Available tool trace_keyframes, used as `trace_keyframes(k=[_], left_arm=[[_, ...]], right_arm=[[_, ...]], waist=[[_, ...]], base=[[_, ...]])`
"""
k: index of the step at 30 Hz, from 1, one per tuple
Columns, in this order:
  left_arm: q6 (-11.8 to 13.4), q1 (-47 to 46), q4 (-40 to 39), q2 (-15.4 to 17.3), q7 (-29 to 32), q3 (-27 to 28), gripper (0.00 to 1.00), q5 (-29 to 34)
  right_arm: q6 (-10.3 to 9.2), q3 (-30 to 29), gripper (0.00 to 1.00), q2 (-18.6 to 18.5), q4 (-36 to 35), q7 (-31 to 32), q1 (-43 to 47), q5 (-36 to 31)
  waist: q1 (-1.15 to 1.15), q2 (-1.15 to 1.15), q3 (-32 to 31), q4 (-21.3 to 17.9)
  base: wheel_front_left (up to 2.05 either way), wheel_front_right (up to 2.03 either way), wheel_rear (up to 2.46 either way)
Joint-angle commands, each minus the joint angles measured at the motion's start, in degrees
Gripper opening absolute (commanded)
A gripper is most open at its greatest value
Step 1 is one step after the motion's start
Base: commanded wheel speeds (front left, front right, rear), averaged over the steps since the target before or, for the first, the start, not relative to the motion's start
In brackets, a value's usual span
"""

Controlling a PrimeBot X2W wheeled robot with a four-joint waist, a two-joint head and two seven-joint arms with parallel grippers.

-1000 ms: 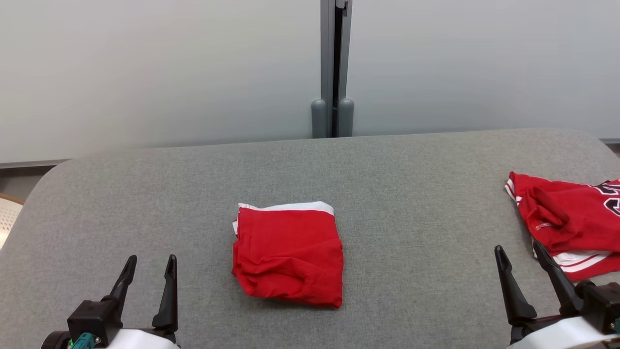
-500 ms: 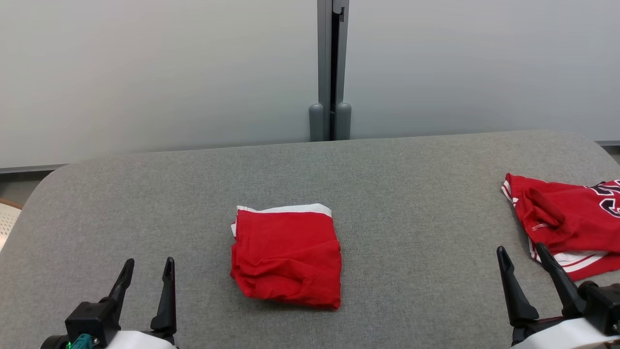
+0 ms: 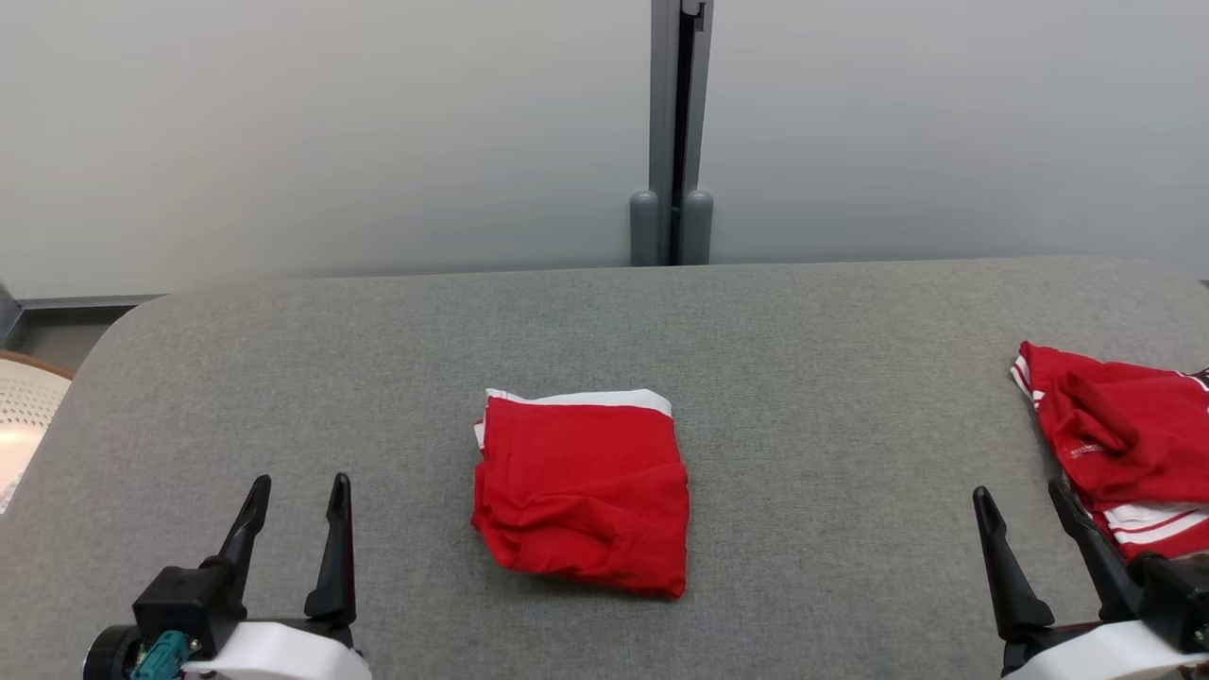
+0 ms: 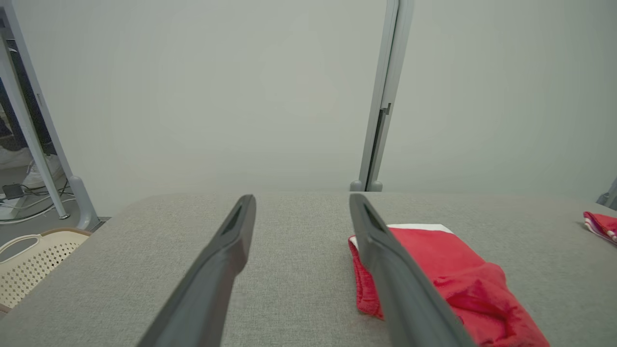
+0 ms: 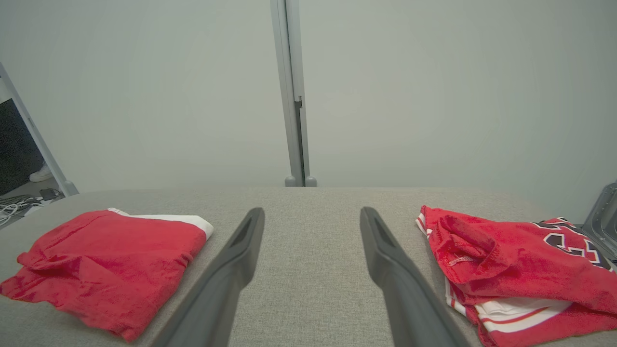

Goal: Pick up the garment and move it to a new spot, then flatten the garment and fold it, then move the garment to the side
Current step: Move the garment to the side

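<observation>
A folded red garment [image 3: 581, 491] with a white band along its far edge lies in the middle of the grey padded table [image 3: 378, 359]. My left gripper [image 3: 300, 484] hovers open and empty at the near left, the garment [image 4: 434, 260] just to the right of its fingers. At the near right my right gripper [image 3: 1020, 491] is open and empty too. Its wrist view shows the folded garment [image 5: 106, 260] to its left and a crumpled red jersey [image 5: 506, 260] close on its right. The jersey [image 3: 1124, 444] lies at the table's right edge.
A pale partition wall with a grey post [image 3: 672, 142] stands right behind the table. A cream perforated basket [image 3: 24, 406] sits on the floor off the table's left end. Grey table surface lies open between the two garments.
The whole head picture has shifted slightly to the right, so the camera moved. Both garments lie where they were and both grippers stay open.
</observation>
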Motion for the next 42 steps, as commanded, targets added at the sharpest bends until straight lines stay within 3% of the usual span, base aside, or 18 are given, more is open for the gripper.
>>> trace_keyframes(k=[1,8,13,25,26,27,28,36,42], left_arm=[[-0.09,-1.35,-0.22,-0.11,-0.39,-0.21,1.0,0.06],[-1.65,-8.1,-0.48,-1.55,-2.0,-1.88,1.0,0.37],[-3.09,-13.64,1.78,-3.41,-3.89,-3.03,1.0,0.5],[-5.1,-19.47,6.56,-5.98,-6.03,-3.36,1.0,1.08],[-5.33,-19.7,6.69,-6.04,-6.13,-3.22,1.0,1.26],[-5.5,-19.84,6.85,-5.98,-6.16,-3.03,1.0,1.36],[-5.52,-19.87,7.0,-5.99,-6.16,-2.84,1.0,1.45],[-6.12,-19.63,6.39,-5.62,-6.25,-1.95,1.0,3.2],[-6.3,-18.36,4.41,-3.9,-6.26,-1.96,1.0,4.61]], right_arm=[[-0.03,-0.06,1.0,-0.2,0.55,0.24,-0.5,0.32],[-0.03,3.64,1.0,-0.31,5.89,0.29,-7.1,1.83],[-0.03,8.3,1.0,0.97,13.55,-0.81,-14.21,3.8],[0.01,15.39,1.0,5.4,34.36,-4.5,-24.99,9.49],[0.08,16.26,0.77,5.66,35.59,-5.0,-25.46,9.87],[0.08,17.39,0.23,5.88,36.65,-4.77,-25.55,10.45],[0.11,18.42,0.0,5.97,37.52,-4.72,-25.55,11.1],[-0.05,22.39,0.0,3.66,40.05,-7.41,-27.46,13.14],[-0.1,24.18,0.0,-0.04,38.34,-9.26,-26.67,12.33]], waist=[[0.0,0.0,0.98,1.54],[0.0,0.0,8.45,7.44],[0.0,0.0,13.44,10.96],[0.0,0.0,17.94,13.15],[0.0,0.0,18.06,13.1],[0.0,0.0,18.17,13.02],[0.0,0.0,18.29,12.85],[0.0,0.0,18.32,9.74],[0.0,0.0,17.86,2.7]], base=[[0.0,0.0,0.0],[0.0,0.0,0.0],[0.0,0.0,0.0],[0.0,0.0,0.0],[0.0,0.0,0.0],[0.0,0.0,0.0],[0.0,0.0,0.0],[0.0,0.0,0.0],[0.0,0.0,0.0]])
